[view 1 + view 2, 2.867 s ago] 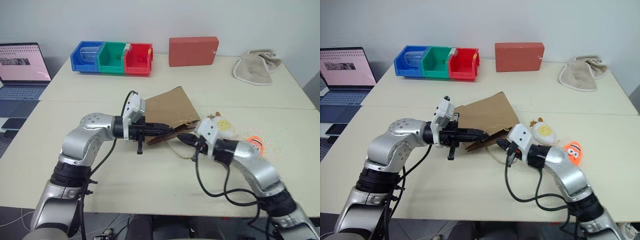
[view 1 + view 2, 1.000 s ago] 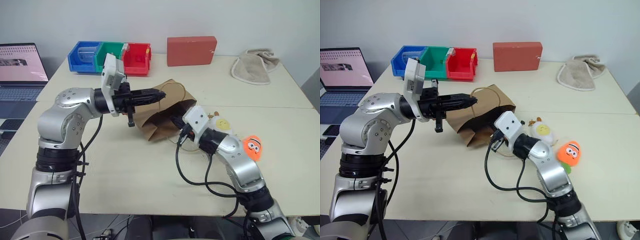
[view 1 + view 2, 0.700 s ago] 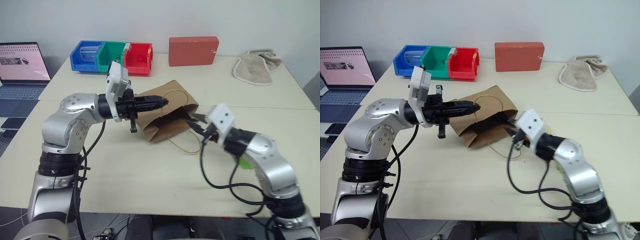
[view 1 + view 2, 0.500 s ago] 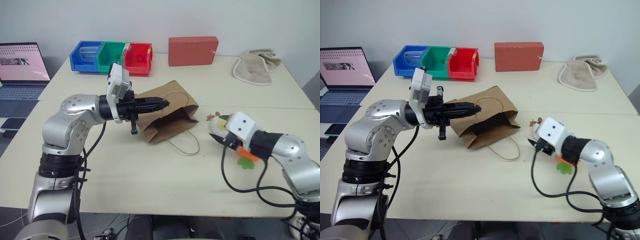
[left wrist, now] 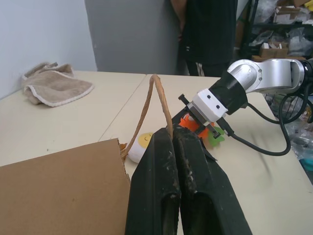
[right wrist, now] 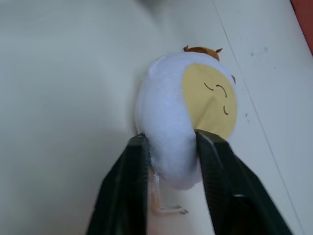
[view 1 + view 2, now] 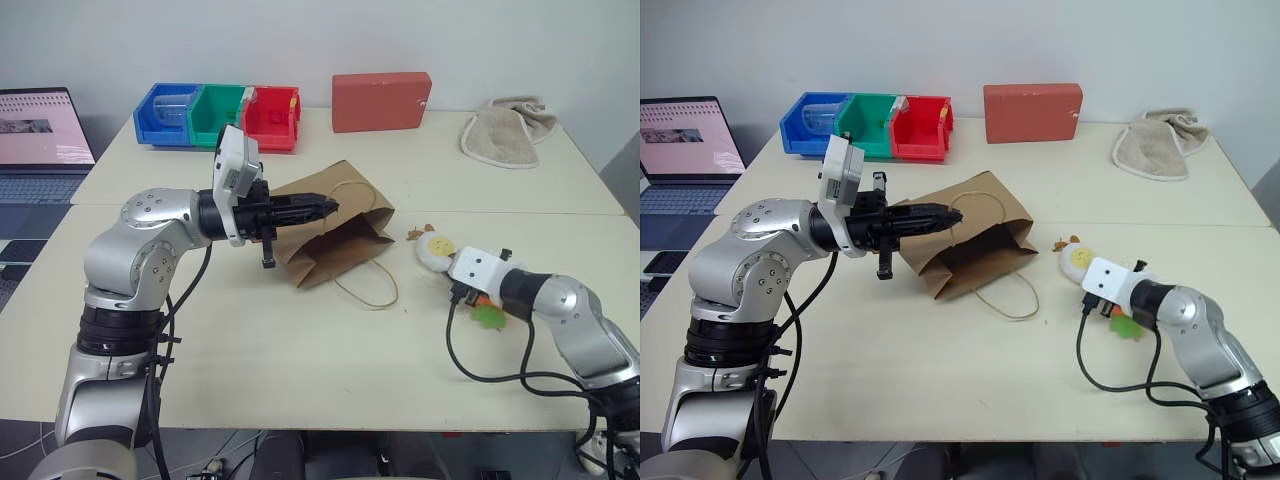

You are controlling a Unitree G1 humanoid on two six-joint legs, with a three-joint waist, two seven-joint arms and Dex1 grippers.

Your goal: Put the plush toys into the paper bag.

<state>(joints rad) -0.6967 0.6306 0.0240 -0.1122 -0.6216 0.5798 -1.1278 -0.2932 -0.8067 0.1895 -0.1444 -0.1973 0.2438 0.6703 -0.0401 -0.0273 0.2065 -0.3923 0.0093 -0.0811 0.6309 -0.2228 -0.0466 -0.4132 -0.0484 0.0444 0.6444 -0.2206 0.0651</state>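
My left hand [image 7: 325,208] pinches the bag [image 7: 335,235] handle shut, holding the mouth open. At the bag's 3 o'clock on the worktop [image 7: 300,350], my right hand [image 6: 171,147] clamps the egg [image 6: 188,115]; the carrot [image 5: 195,125] lies beside it.

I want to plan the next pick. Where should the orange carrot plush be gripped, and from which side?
Probably across the orange carrot plush's rounded orange body, not its green leaves, which look floppy. It lies on the table right beside the right end effector, which is closed on the white egg plush. After bagging the egg, come from above, with one finger at each side.
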